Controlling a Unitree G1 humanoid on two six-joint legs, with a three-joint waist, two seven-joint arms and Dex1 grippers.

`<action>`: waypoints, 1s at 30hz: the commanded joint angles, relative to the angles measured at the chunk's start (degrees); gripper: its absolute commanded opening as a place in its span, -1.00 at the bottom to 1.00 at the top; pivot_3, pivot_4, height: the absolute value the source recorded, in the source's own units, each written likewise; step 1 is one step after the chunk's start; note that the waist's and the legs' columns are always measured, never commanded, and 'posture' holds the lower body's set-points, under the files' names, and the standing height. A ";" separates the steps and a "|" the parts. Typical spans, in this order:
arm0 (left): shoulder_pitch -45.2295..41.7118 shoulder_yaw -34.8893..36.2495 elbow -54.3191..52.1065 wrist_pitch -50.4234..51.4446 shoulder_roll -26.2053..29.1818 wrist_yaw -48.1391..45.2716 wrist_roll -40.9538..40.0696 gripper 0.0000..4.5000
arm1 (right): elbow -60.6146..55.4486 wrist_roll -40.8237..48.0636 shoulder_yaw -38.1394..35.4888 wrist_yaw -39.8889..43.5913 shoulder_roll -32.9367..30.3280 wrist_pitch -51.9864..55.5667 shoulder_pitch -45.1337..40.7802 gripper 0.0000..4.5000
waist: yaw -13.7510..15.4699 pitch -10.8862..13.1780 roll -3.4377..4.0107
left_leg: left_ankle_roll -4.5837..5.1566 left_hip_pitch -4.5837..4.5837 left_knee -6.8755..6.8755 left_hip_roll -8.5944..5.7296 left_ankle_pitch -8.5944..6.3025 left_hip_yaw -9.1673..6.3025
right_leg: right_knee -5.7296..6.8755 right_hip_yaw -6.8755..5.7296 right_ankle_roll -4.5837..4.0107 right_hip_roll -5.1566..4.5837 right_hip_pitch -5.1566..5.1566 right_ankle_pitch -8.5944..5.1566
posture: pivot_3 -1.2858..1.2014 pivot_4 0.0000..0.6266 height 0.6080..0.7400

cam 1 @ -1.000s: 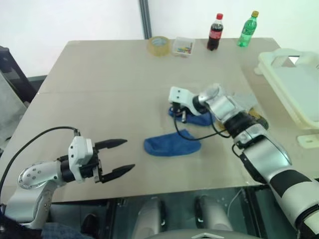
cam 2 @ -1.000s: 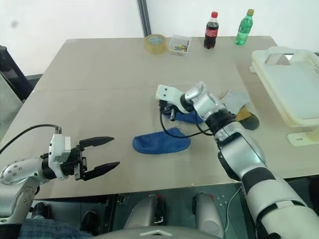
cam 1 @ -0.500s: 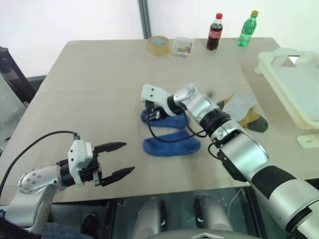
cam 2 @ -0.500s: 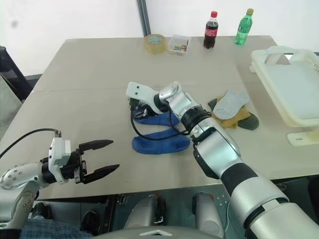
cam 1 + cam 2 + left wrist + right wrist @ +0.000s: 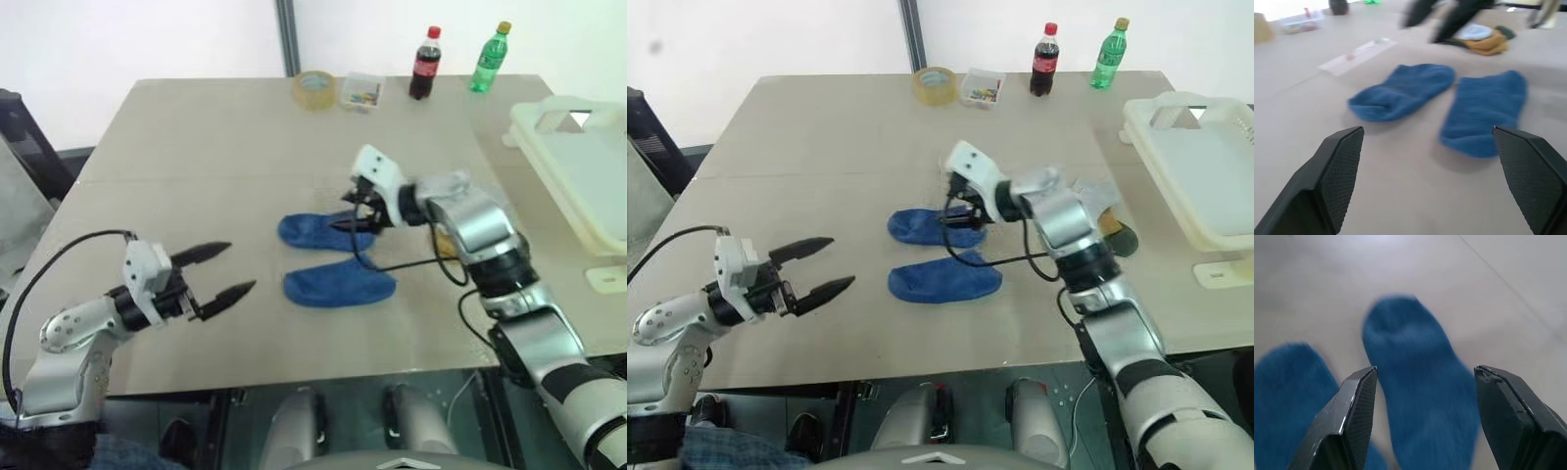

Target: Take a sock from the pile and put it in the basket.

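Blue, the second sock (image 5: 312, 232) now lies loose on the table (image 5: 225, 127) beside the first (image 5: 338, 285); the right gripper (image 5: 355, 221) has let go, fingers apart and empty, the left gripper (image 5: 223, 271) wide and empty; basket (image 5: 549, 122) unfilled.

A plain test room or lab: bare white walls, a beige table (image 5: 216, 137) holding tape roll (image 5: 313, 88) and soda bottles (image 5: 423, 63).

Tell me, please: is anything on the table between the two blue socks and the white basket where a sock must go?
Yes. The rest of the pile lies on the table between the two blue socks and the basket, and the right gripper, open, hangs over the far sock. A lifted sock would likely pass above the pile.
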 commanded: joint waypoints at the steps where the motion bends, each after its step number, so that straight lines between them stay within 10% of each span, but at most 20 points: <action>1: -6.60 -1.81 5.69 1.75 -1.12 3.03 1.48 1.00 | -4.28 4.67 -6.61 -3.72 -0.19 7.80 3.14 0.42 | 0.03 0.00 -0.01 | 0.01 0.01 0.01 -0.01 0.00 0.02 | 0.03 0.00 0.01 0.01 0.00 0.01 | 0.03 -0.52 1.00; 20: -27.65 -13.60 20.56 20.24 -5.41 8.67 7.32 1.00 | 0.47 16.26 -16.18 -21.92 12.25 15.25 8.69 0.42 | -0.35 0.02 -0.07 | -0.04 0.02 0.08 -0.01 0.04 0.01 | 0.10 0.06 0.06 0.18 0.05 0.02 | 0.03 -0.52 1.00; 27: -26.60 -13.56 20.80 19.37 -5.62 7.94 8.50 1.00 | 1.03 18.00 -15.78 -24.16 11.11 14.12 9.86 -0.87 | -0.38 0.02 -0.07 | -0.04 0.02 0.08 0.00 0.04 -0.03 | 0.10 0.06 0.05 0.17 0.05 0.02 | 0.03 -0.52 1.00; 30: -26.30 -13.30 20.97 19.17 -5.84 7.85 8.68 1.00 | 1.16 18.50 -15.34 -24.70 11.05 13.76 9.90 -0.97 | -0.37 0.02 -0.07 | -0.03 0.02 0.08 0.00 0.03 -0.11 | 0.10 0.06 0.05 0.17 0.05 0.02 | 0.03 -0.52 1.00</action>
